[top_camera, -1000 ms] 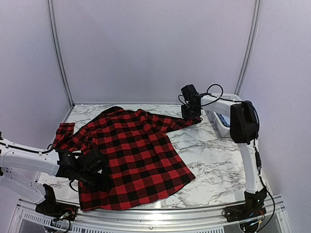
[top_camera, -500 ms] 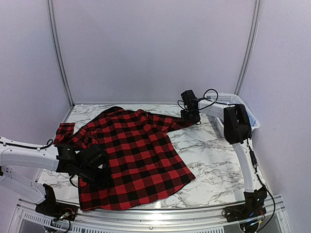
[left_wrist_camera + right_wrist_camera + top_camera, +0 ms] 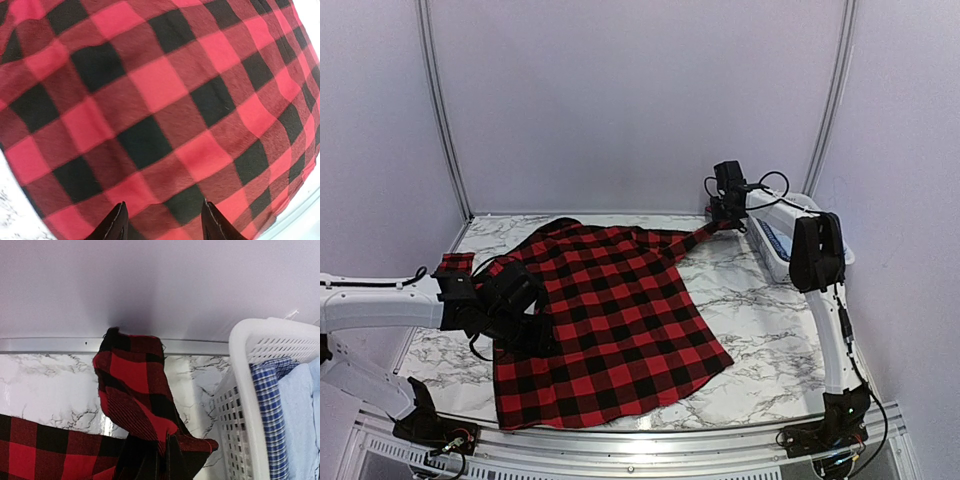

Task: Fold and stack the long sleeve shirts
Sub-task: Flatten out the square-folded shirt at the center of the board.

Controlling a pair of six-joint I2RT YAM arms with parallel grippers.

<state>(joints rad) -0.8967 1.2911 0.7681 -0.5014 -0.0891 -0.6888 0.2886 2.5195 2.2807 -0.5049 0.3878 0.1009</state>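
- A red-and-black check shirt (image 3: 160,100) fills nearly the whole view, its cloth gently rippled.
- Two dark fingers (image 3: 116,226) show only their tips at the bottom edge, standing apart over the cloth.
- White marbled desk (image 3: 6,220) shows at the lower left corner.

The red-and-black check shirt (image 3: 610,320) is soft, matt, faintly fuzzy cloth; the table (image 3: 760,330) has a glossy marble-look top; at 3 o'clock the basket (image 3: 773,260) is smooth white plastic; the pale blue shirt (image 3: 300,405) is smooth cloth.
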